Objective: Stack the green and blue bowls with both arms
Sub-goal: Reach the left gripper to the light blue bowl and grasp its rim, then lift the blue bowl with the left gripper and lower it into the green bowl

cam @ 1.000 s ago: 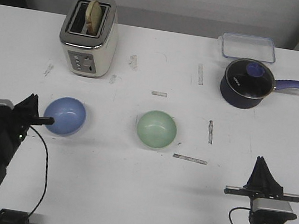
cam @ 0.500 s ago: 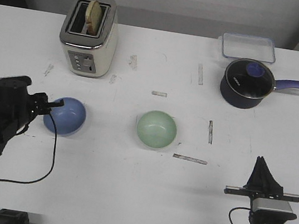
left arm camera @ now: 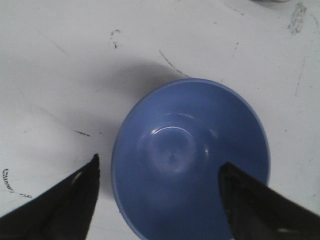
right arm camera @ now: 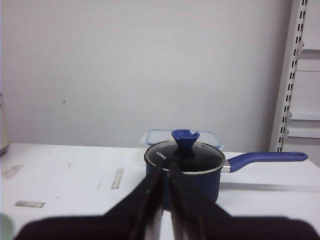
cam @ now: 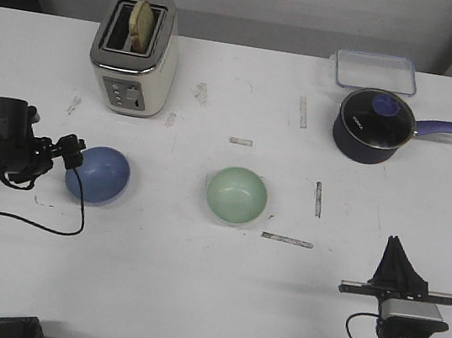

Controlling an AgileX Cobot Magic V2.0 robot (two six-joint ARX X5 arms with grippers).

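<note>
Now the left gripper is spread wide at the blue bowl, one finger outside its rim and the other over the inside; both fingertips are in view. Whether they touch the bowl I cannot tell. Well apart, the green bowl sits at the table centre. By the near edge, the right gripper has its fingers pressed together, holding nothing.

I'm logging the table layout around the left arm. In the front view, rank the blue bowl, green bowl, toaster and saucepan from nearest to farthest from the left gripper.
Measured from the left gripper:
1. Blue bowl: right at the fingertips, on the table's left.
2. Toaster: behind it, far left.
3. Green bowl: centre of the table.
4. Saucepan: far right, lid on.
</note>
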